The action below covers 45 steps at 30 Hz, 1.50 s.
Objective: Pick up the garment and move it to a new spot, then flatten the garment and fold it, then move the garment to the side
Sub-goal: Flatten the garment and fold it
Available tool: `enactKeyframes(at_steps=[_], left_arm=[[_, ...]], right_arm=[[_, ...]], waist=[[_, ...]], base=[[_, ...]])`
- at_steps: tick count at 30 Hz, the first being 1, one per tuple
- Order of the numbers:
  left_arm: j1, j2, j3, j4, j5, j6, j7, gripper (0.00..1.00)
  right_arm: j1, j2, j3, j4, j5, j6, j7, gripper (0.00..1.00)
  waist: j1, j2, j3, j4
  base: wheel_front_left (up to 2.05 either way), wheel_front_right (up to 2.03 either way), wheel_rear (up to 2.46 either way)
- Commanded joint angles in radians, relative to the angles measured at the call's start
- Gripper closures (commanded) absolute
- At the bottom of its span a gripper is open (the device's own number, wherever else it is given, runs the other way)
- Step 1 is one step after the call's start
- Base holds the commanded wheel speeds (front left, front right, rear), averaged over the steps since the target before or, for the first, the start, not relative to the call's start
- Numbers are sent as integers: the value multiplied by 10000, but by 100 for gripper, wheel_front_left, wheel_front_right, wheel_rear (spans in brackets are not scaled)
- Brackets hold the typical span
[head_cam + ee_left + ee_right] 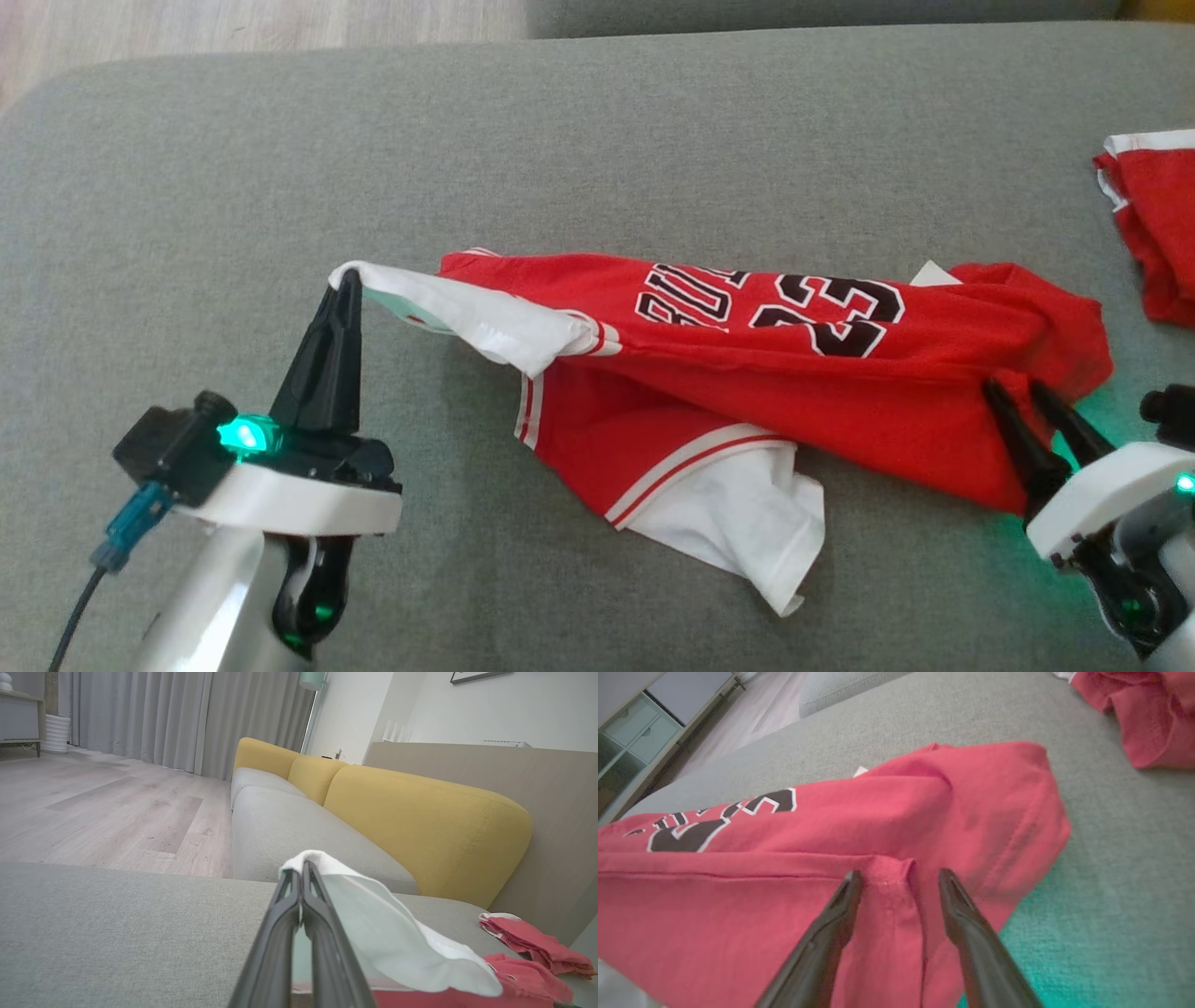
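The garment [747,373] is a red jersey with white sleeves and black lettering, lying crumpled across the grey cushion [560,140]. My left gripper [344,277] is shut on the tip of a white sleeve [373,924] and holds it a little above the cushion; in the left wrist view the gripper [302,870] shows the cloth draped over its closed tips. At the garment's right end my right gripper [1013,387] stands open. In the right wrist view its fingers [900,877] straddle a raised fold of the red hem [892,891].
A second red and white garment [1153,224] lies at the cushion's right edge, also seen as a red heap [1148,714] beyond the jersey. Yellow back cushions [420,821] line the sofa. Wooden floor [93,807] lies past the cushion's far left corner.
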Motion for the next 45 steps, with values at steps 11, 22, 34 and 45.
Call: enactKeyframes(at_steps=[11,22,34,45], left_arm=[[-448,239,527,-220,48,4,-153,100],[-758,659,794,-1181,-304,-70,-1,100],[-3623,1580,946,-2840,-1001,-127,1758,100],[-8698,1344,456,285,-1624,-157,2857,100]], right_arm=[[-260,-650,446,-195,287,37,-642,100],[-342,-1905,-460,-1794,139,37,-1669,100],[-1680,-3355,-3083,-4524,-771,37,-860,100],[-6245,-2316,-1690,-2959,-1534,37,941,100]], waist=[[-1,0,-144,-136],[-1,0,-1465,-497],[-1,0,-2296,-714],[-1,0,-1002,-672]], base=[[0,0,0],[0,0,0],[0,0,0],[0,0,0]])
